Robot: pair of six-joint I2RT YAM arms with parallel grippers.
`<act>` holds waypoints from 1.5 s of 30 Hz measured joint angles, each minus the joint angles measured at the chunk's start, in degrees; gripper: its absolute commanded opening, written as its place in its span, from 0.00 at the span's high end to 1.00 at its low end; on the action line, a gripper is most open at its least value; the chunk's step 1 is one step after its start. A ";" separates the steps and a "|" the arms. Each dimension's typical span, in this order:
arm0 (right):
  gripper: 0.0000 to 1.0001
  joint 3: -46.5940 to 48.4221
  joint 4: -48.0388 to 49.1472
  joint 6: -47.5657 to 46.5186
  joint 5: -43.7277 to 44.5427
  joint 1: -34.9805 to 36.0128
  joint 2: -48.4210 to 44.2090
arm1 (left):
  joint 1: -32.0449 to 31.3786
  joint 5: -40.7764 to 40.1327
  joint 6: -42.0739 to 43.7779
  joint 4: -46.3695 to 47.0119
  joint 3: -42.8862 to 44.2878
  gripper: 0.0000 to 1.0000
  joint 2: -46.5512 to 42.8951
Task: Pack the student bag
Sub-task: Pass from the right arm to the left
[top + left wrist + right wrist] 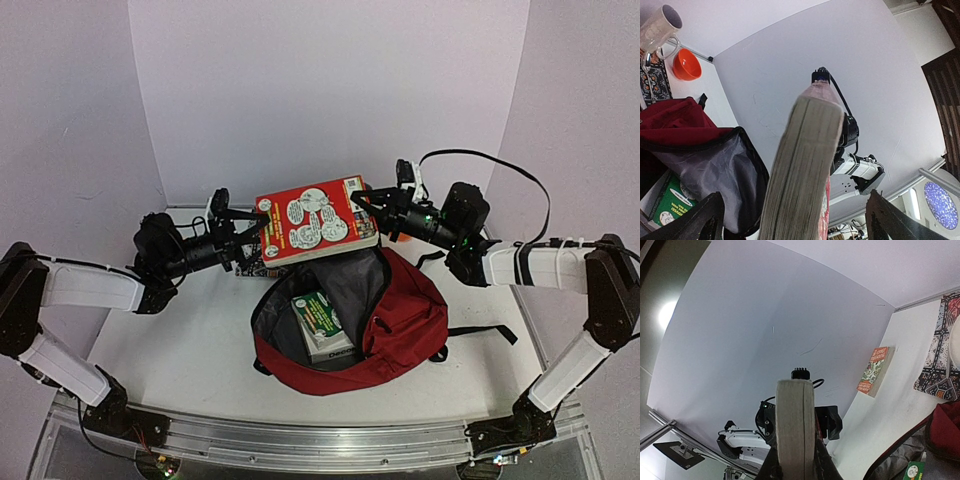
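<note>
The student bag is a dark-red backpack lying open on the table, grey lining showing, with a green-and-white book inside. A thick red book hangs flat above the bag's far rim. My right gripper is shut on its right edge; in the right wrist view my fingers press both covers of the red book. My left gripper is at the book's left edge. In the left wrist view its fingers stand wide, with gaps on either side of the page edge.
A clear mug, an orange bowl and a patterned cloth sit behind the bag. An orange paperback lies near the back wall on the left. White walls close in the table on three sides.
</note>
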 measured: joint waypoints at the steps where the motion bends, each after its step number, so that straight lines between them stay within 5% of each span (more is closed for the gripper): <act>1: 1.00 0.00 0.00 0.04 -0.06 0.00 0.00 | -0.37 0.15 0.03 0.00 0.54 0.02 0.61; 19: 1.00 0.02 1.69 -1.33 -0.14 -0.10 3.58 | -1.45 1.92 -0.92 -0.12 1.97 0.64 0.88; 29: 0.72 1.44 -7.99 -11.25 0.69 -0.01 1.94 | -1.42 1.33 -2.90 -0.73 0.13 0.99 0.87; 45: 0.40 9.98 -54.15 -38.54 19.84 0.11 -5.15 | 0.62 -2.12 -4.10 -2.55 -6.10 1.00 0.50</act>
